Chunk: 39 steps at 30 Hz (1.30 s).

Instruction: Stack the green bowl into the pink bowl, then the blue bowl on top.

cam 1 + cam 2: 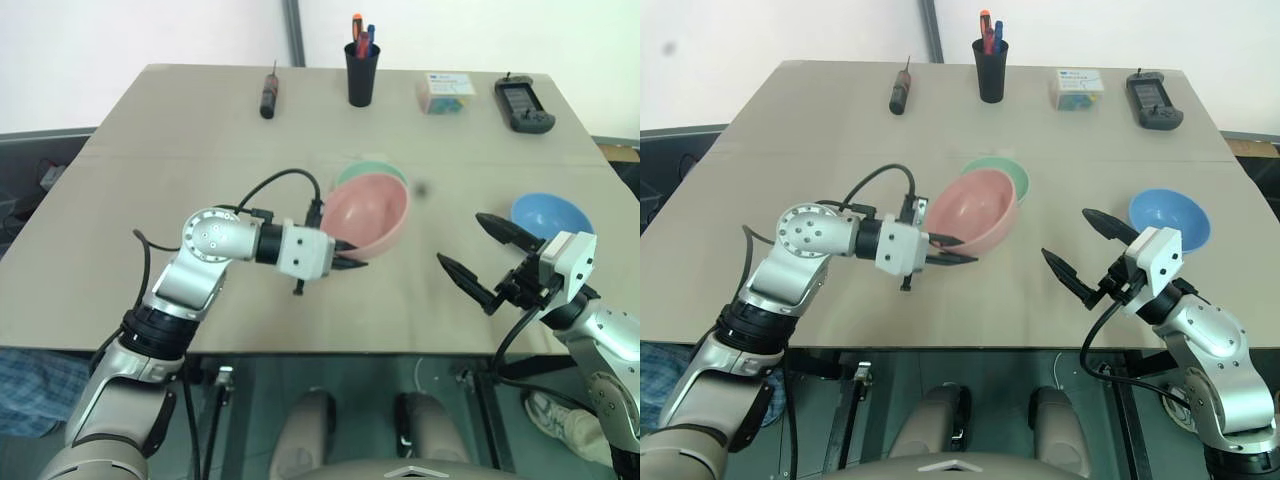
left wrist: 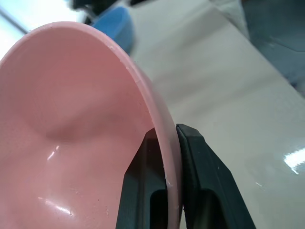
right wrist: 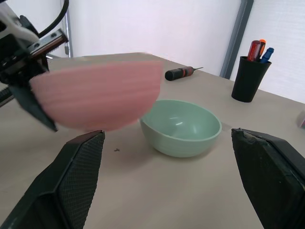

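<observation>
Left end effector (image 1: 352, 253) pinching the near rim of the small round pale pink plastic bowl (image 1: 368, 212), one black finger inside the wall, one outside, as the left wrist view shows. Bowl is lifted off the beige tabletop (image 1: 150, 160) and tipped, opening facing up and somewhat away from the robot, base pointing down and toward the robot. No long axis, it's round; its axis of symmetry leans well off vertical. Rim grip likely explains the tilt: weight hangs from one edge.

Small round mint-green plastic bowl sits upright on the tabletop just behind the pink one, partly hidden by it in the head views. Small round light blue plastic bowl (image 1: 551, 216) upright, well apart to the right, near the right end effector (image 1: 478, 258), which hovers spread wide and empty, probably waiting.

Judgement: pink is being repositioned as the base; nothing stacked yet.
</observation>
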Available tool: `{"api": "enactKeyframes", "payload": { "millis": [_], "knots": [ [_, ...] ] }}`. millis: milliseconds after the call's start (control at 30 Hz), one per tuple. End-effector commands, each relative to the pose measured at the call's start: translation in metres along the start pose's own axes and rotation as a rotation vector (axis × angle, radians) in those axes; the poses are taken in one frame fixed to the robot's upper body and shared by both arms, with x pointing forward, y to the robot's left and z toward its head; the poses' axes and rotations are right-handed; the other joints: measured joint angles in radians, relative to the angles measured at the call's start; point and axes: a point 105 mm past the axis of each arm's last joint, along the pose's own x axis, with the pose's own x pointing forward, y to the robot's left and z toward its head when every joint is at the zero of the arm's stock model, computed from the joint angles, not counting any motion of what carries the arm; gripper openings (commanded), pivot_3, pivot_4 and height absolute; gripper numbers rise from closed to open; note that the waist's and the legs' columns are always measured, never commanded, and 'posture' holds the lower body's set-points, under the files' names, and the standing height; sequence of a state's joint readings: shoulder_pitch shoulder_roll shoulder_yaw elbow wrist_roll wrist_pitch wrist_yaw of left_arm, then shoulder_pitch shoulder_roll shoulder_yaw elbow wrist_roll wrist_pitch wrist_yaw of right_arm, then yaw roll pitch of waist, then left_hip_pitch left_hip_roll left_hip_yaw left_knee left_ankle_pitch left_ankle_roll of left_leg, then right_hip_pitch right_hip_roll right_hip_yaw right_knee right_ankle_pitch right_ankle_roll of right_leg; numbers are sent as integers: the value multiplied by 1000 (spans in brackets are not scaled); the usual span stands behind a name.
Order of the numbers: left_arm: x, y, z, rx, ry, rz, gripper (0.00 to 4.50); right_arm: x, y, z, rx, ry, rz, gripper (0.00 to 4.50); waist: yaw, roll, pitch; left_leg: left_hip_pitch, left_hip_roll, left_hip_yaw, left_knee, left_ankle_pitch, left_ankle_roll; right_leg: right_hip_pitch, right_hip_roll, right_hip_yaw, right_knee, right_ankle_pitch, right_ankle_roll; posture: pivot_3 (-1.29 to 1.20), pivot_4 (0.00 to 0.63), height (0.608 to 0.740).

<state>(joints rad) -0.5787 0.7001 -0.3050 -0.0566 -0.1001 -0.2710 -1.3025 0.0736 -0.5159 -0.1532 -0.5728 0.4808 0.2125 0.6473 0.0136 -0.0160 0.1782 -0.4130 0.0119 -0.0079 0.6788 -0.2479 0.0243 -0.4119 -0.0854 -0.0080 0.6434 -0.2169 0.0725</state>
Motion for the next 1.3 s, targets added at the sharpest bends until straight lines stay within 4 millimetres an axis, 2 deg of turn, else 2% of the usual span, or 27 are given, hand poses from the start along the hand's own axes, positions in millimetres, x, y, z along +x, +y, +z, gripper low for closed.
{"api": "enactKeyframes", "payload": {
  "millis": [33, 267, 400, 467, 600, 633, 733, 800, 967, 1100, 1200, 1300],
  "knots": [
    [0, -5, -6, 102, 57, -78, 14, 0, -2, 10, -41, -32, -7, 4496, 1, 0, 0, 0, 0, 0, 0, 0, 0, 0, 0, 0, 0, 0, 0, 0, 150, 740],
    [13, -3, -25, 241, 132, -136, 14, 1, -2, 9, -42, -37, -17, 4496, 0, 0, 0, 0, 0, 0, 0, 0, 0, 0, 0, 0, 0, 0, 0, 0, 150, 740],
    [18, -1, -28, 269, 132, -136, 14, 0, -2, 9, -45, -36, -25, 4496, -1, 0, 0, 0, 0, 0, 0, 0, 0, 0, 0, 0, 0, 0, 0, 0, 150, 740],
    [19, 2, -29, 276, 129, -115, 920, 0, -2, 9, -46, -37, -26, 4496, 0, 0, 0, 0, 0, 0, 0, 0, 0, 0, 0, 0, 0, 0, 0, 0, 150, 740],
    [17, -1, -30, 256, 122, -132, 2115, -1, -2, 9, -48, -34, -30, 4496, -1, 0, 0, 0, 0, 0, 0, 0, 0, 0, 0, 0, 0, 0, 0, 0, 150, 740],
    [17, -1, -30, 255, 120, -129, 2688, -1, -2, 9, -48, -33, -30, 4496, -1, 0, 0, 0, 0, 0, 0, 0, 0, 0, 0, 0, 0, 0, 0, 0, 150, 740],
    [15, -1, -29, 250, 115, -122, 3928, -1, -3, 9, -48, -31, -28, 4496, -1, 0, 0, 0, 0, 0, 0, 0, 0, 0, 0, 0, 0, 0, 0, 0, 150, 740],
    [13, 0, -28, 237, 107, -117, 4470, -1, -2, 8, -47, -32, -25, 4496, -1, 0, 0, 0, 0, 0, 0, 0, 0, 0, 0, 0, 0, 0, 0, 0, 150, 740],
    [2, 5, -22, 165, 67, -35, 4470, 1, -4, 9, -48, -32, -16, 4496, -1, 0, 0, 0, 0, 0, 0, 0, 0, 0, 0, 0, 0, 0, 0, 0, 150, 740],
    [-13, 13, -13, 42, -4, 116, 4470, 0, -9, 8, -58, -26, -9, 4496, -5, 0, 0, 0, 0, 0, 0, 0, 0, 0, 0, 0, 0, 0, 0, 0, 150, 740],
    [-39, 21, -11, -188, -80, 316, 4470, 0, -12, 7, -65, -22, 5, 4496, -9, 0, 0, 0, 0, 0, 0, 0, 0, 0, 0, 0, 0, 0, 0, 0, 150, 740],
    [-63, 15, -15, -434, -94, 420, 4470, 3, -13, 6, -75, -20, 24, 4496, -15, 0, 0, 0, 2, -1, 0, 0, 0, 0, 0, 0, 1, 0, 0, 0, 150, 740]
  ]
}}
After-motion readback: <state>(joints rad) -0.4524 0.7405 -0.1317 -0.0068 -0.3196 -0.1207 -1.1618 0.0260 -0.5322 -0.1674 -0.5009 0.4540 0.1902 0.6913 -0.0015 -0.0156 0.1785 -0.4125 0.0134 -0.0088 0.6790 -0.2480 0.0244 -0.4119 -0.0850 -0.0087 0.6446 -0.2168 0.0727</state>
